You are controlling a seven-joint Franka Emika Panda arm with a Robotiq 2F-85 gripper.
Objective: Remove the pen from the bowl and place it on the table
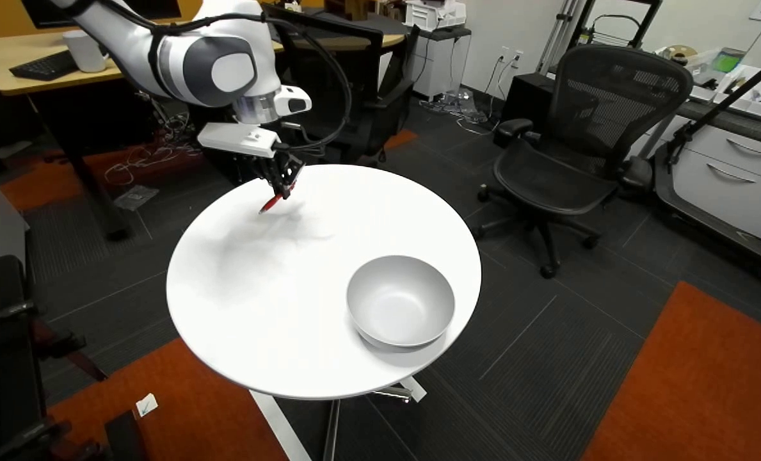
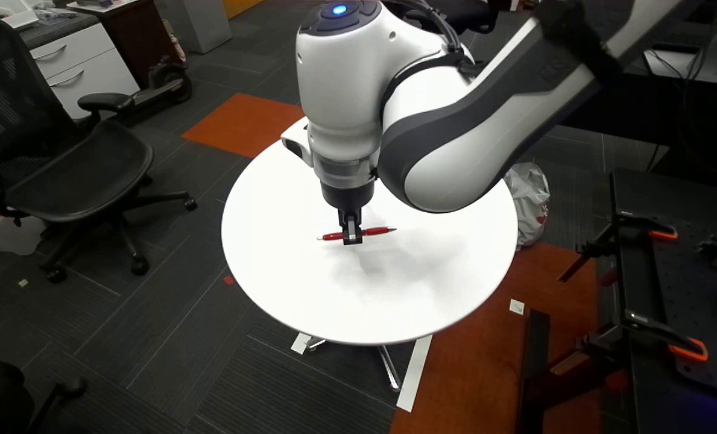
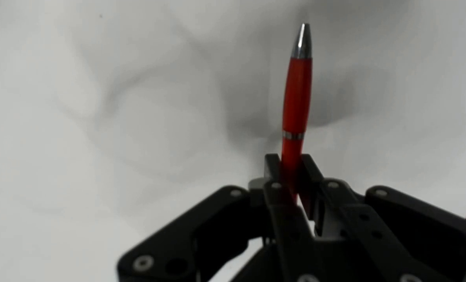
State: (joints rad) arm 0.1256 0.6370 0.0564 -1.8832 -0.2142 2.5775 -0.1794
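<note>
You have the tool (image 3: 291,172) drawn in on the red pen (image 3: 296,103), its fingertips (image 3: 312,170) only a barrel's thickness apart, so the hold looks sound. In an exterior view the pen (image 2: 375,231) sticks out on both sides of the tool, which puts your grip near its middle. In the wrist view the metal tip (image 3: 304,43) points to about 12 o'clock.

The pen is out of the bowl (image 1: 400,301) and over the table (image 1: 271,326). In an exterior view, reading the table as a dial, the bowl sits near 4 o'clock and the pen (image 1: 269,204) near 11 o'clock, well apart. What remains, as I judge it, is the set-down. The pen seems to be off the surface, but the pictures don't settle how much air lies beneath it or whether it hangs level.

So come straight down, slowly, and watch the metal tip, which could touch first and lever the pen round in your grip. Once the whole barrel meets the table, stop pressing. Then part the fingertips gently and only a little, because a smooth round pen will probably roll if dropped or nudged. Rise straight up before you swing aside, and stay away from 4 o'clock so the bowl isn't knocked
</note>
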